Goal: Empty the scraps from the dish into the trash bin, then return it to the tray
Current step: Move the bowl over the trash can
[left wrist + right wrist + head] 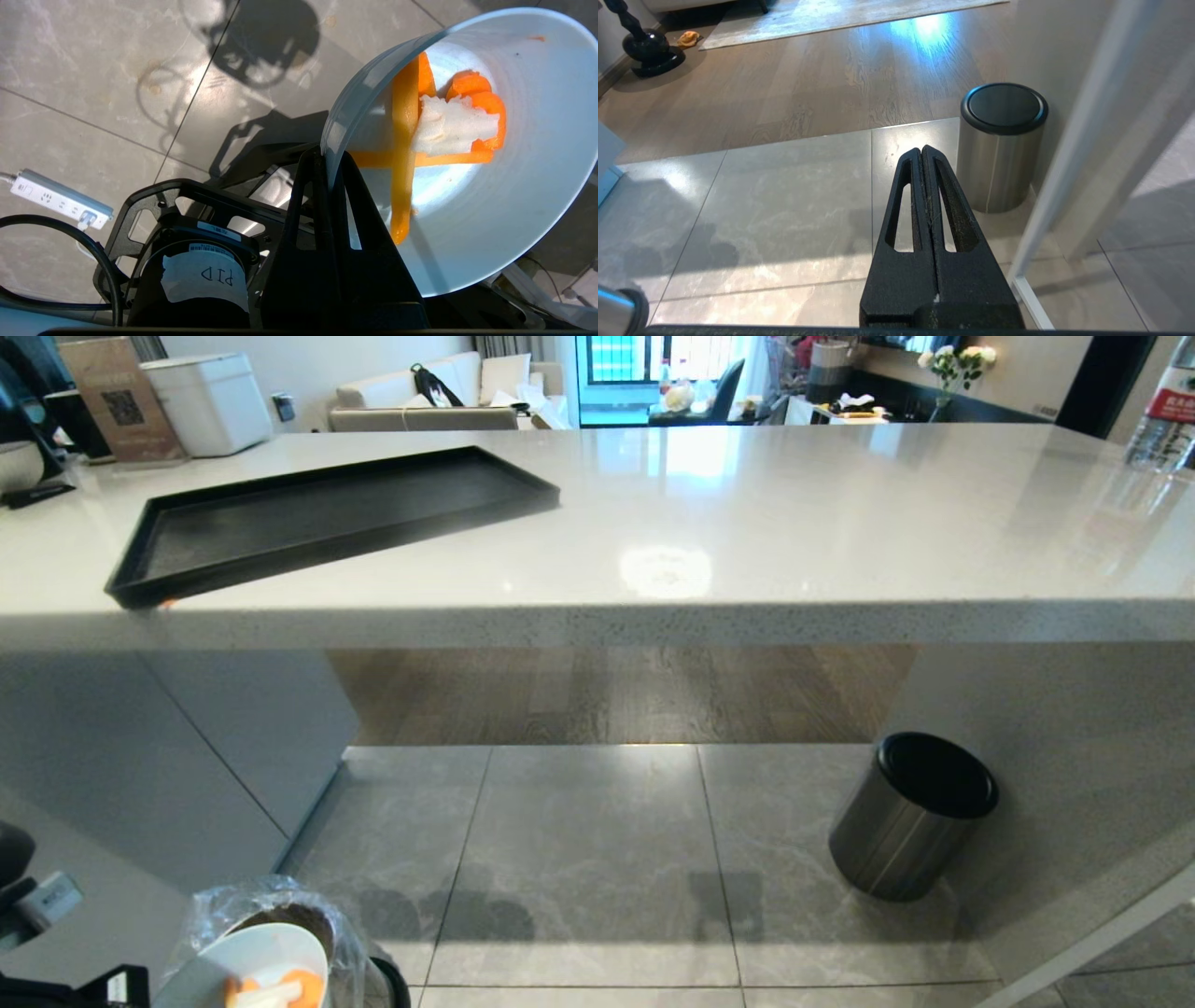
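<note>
The wide pale surface (747, 523) spans the head view, and the black tray (317, 518) lies empty on its left part, one corner at the near edge. On the tiled floor to the right stands a brushed-steel cylinder with a black top (910, 817). At the lower left, the bag-lined trash bin (280, 919) sits on the floor, and the dish (490, 163) is held roughly upright just short of its mouth. The left hand (329, 163) is clamped on the dish's rim. Orange and whitish scraps (439, 130) lie inside the dish. The right hand (923, 151) hangs pressed closed, holding nothing, above the floor near the cylinder.
</note>
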